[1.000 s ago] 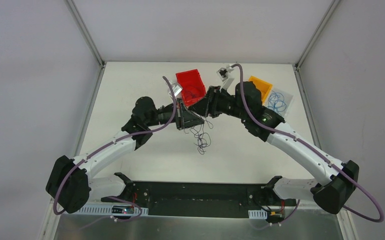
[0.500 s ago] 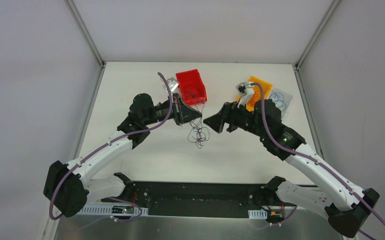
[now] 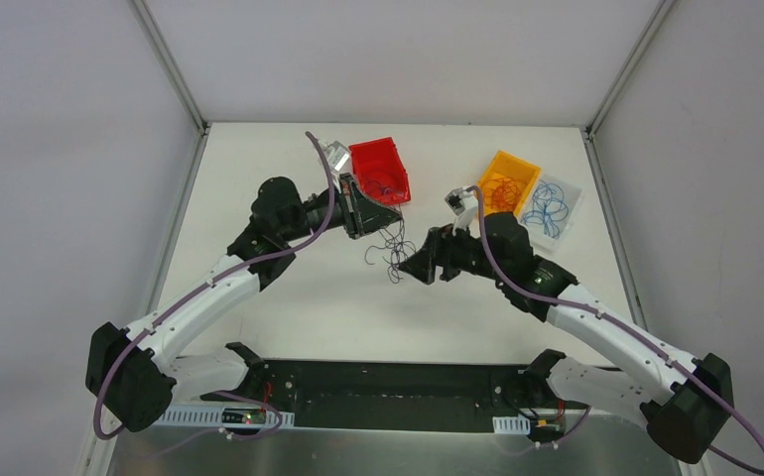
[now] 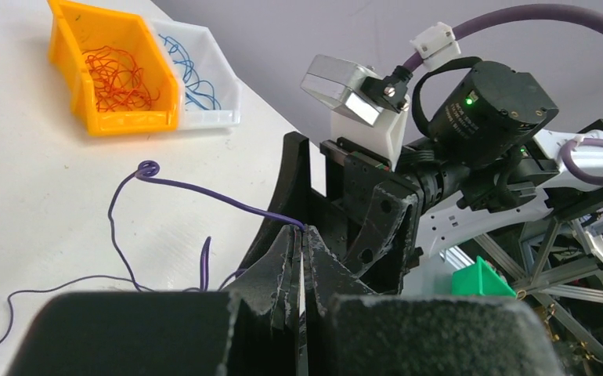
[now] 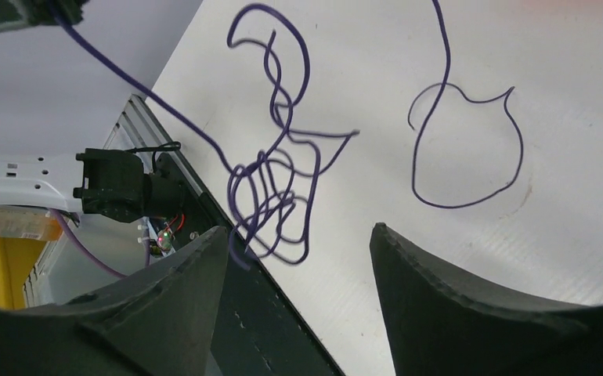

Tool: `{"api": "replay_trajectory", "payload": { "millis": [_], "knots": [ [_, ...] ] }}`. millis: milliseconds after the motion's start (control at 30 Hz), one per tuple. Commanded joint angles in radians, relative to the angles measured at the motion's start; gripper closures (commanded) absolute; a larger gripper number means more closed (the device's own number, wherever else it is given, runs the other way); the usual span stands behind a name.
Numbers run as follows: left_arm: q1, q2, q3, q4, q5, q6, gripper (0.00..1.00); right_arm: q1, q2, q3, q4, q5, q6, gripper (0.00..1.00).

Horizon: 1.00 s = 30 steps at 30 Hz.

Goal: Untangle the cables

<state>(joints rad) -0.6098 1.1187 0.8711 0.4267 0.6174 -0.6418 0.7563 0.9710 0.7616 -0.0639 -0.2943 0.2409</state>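
Two grippers, three bins, one hanging tangle.

Changes
- Item: right gripper [image 5: 297,239]. A second ago it was pressed up beside the left gripper [image 4: 299,258] at the red bin [image 3: 366,157], its arm hiding part of the orange bin [image 4: 126,119]. Half a second ago it had drawn off to the right. It now sits lower over the table [image 3: 289,297], at the bottom end of the tangle. Its jaws stand wide apart and hold nothing. The knot hangs just ahead of them, nearer one finger.
- Item: left gripper. It has shifted slightly up and left over the second. It is clamped tight on the purple cables [image 3: 395,250], which dangle from its tips in a loose knot toward the table. One strand runs sideways from the pinch and makes a small curl, then carries on down.

Containers
- Item: red bin. It stands at the far middle of the table, just behind the left gripper, with a few dark cables [image 3: 386,183] inside.
- Item: orange bin. It stands at the far right, now fully uncovered, and holds a heap of red-orange cables [image 4: 118,72].
- Item: clear bin [image 4: 218,117]. It touches the orange bin's side and holds coiled blue cables [image 4: 187,70].
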Motion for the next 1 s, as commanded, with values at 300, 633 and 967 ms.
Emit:
{"api": "replay_trajectory", "payload": {
  "millis": [300, 633, 967],
  "knots": [
    [-0.008, -0.067, 0.061, -0.142, -0.256, 0.030, 1.00, -0.001, 0.021, -0.016, 0.161, -0.002, 0.030, 1.00],
    [0.213, -0.297, 0.048, -0.537, -0.825, 0.145, 1.00, -0.009, -0.016, -0.135, -0.079, 0.430, 0.231, 1.00],
    [0.248, -0.354, -0.014, -0.593, -0.892, 0.186, 1.00, -0.133, -0.048, -0.180, -0.207, 0.520, 0.287, 1.00]
  ]
}}
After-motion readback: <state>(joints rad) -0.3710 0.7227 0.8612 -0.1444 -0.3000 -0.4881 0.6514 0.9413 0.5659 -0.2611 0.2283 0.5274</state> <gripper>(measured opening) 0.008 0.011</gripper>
